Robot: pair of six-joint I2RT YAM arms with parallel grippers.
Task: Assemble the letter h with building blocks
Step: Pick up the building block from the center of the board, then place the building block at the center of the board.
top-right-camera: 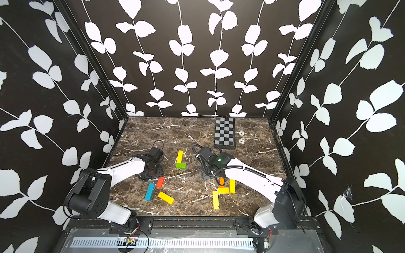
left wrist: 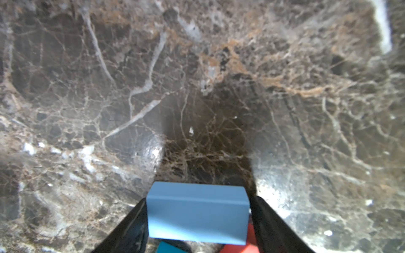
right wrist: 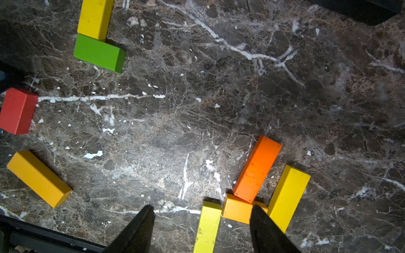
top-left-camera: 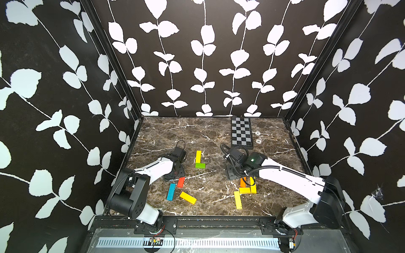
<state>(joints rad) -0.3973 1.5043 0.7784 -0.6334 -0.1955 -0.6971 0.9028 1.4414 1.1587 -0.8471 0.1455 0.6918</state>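
Note:
My left gripper is shut on a light blue block; both fingers press its sides. A red block, a blue block and a yellow block lie just in front of it. At the table's middle a yellow bar and a green block form an L. My right gripper stands open above a cluster: an orange block, a short yellow block, a yellow bar and a long yellow bar. It touches none of them.
A black-and-grey checkered board lies flat at the back right of the marble table. Leaf-patterned walls close in the left, back and right sides. A black rail runs along the front edge, between the two arm bases.

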